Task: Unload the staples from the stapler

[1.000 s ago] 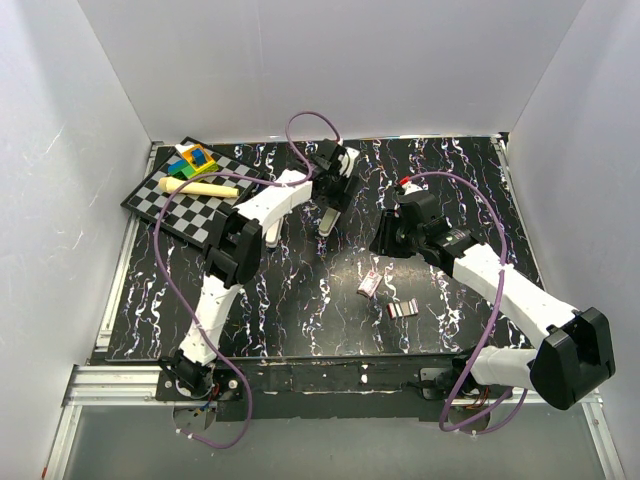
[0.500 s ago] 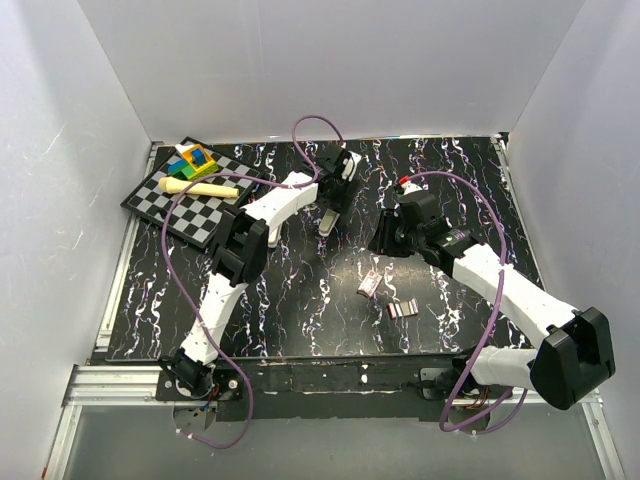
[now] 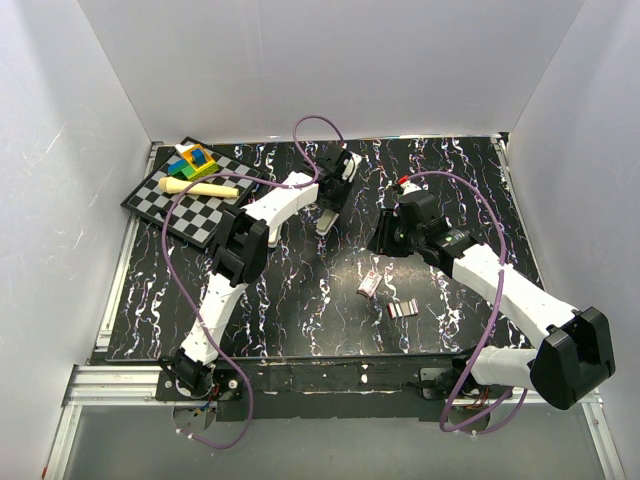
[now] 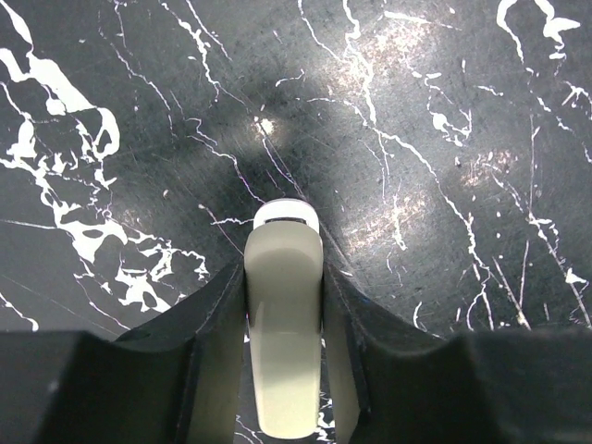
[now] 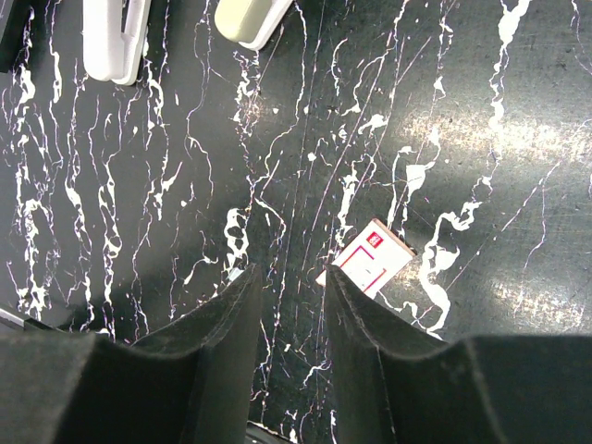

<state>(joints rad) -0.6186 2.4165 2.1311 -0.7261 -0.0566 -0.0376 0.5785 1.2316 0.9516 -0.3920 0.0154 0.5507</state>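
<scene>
My left gripper (image 3: 334,197) is shut on the stapler (image 3: 327,220), a slim cream-white bar with a rounded end. In the left wrist view the stapler (image 4: 283,314) sits between my two black fingers (image 4: 213,324), its tip pointing out over the black marbled table (image 4: 444,139). Its tip also shows at the top of the right wrist view (image 5: 252,18). My right gripper (image 3: 385,240) is open and empty, hovering over the table to the right of the stapler. In the right wrist view the right gripper (image 5: 291,277) has bare table between its fingers.
A small white-and-red staple box (image 3: 369,284) lies near the table's middle, also beside my right finger (image 5: 370,262). A strip of staples (image 3: 402,309) lies just nearer. A checkerboard (image 3: 190,200) with coloured blocks and a yellow bar sits at the far left. White walls surround the table.
The left arm's elbow has shifted slightly to the right, and the left gripper has just closed on the stapler. The right arm has barely moved.
</scene>
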